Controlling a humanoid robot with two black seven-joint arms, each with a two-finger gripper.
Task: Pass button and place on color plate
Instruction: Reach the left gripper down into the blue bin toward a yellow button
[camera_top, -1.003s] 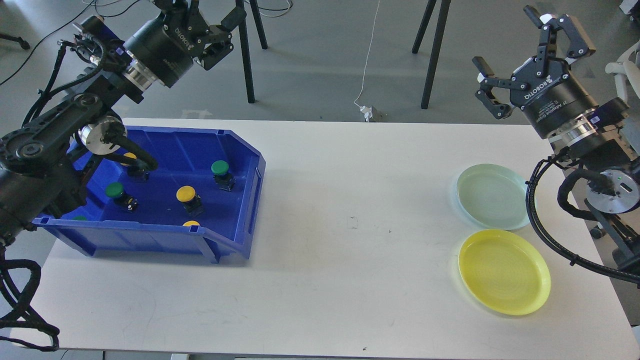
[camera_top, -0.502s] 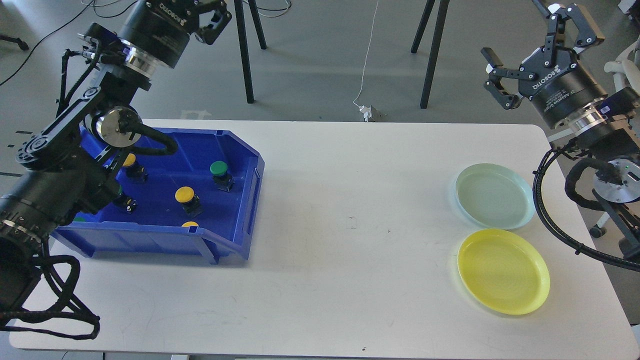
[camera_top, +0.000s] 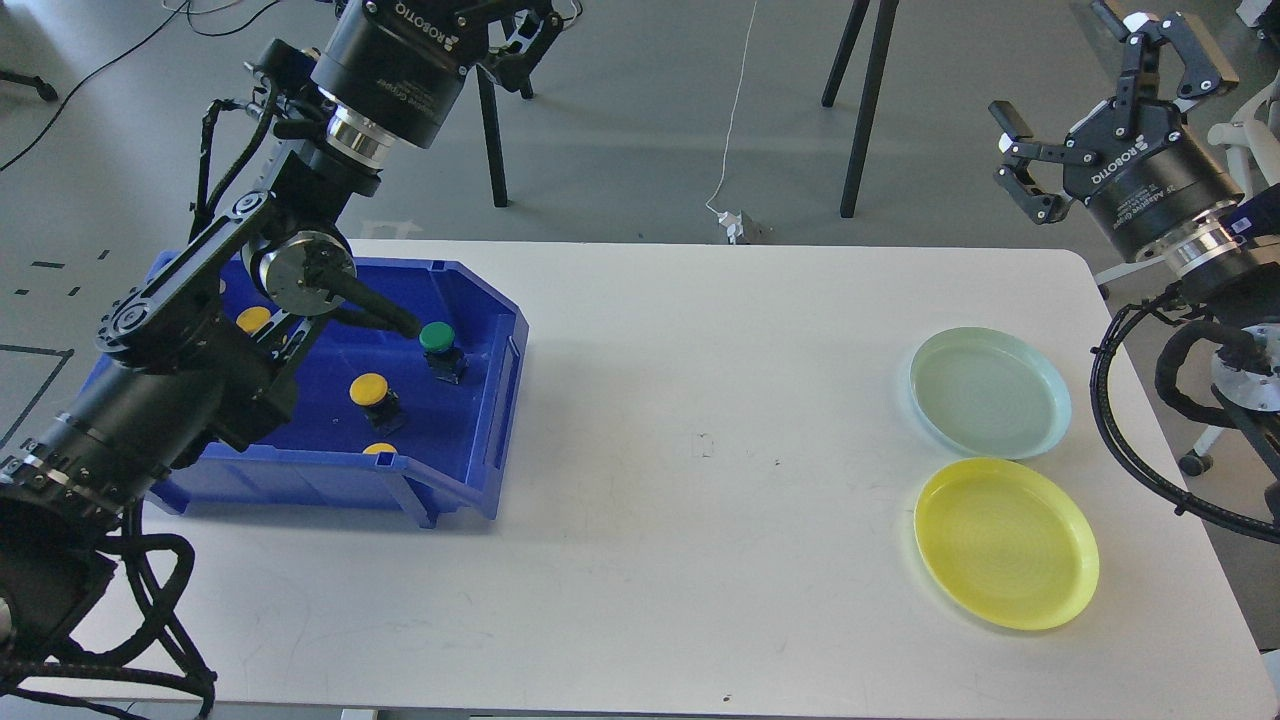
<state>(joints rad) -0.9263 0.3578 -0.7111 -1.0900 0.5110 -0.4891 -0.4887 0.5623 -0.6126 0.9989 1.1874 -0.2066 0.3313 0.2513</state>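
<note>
At the left, a blue bin (camera_top: 480, 400) is seen on the table (camera_top: 700, 480), holding a green button (camera_top: 438, 338) and yellow buttons (camera_top: 368, 389). At the upper left the left gripper (camera_top: 525, 25) is raised; its finger state cannot be told. At the right lie a green plate (camera_top: 990, 392) and a yellow plate (camera_top: 1006, 542). At the upper right the right gripper (camera_top: 1100, 95) is held spread and empty.

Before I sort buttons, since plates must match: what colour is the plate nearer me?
Yellow. The near plate shows best, and only, in the head view.
</note>
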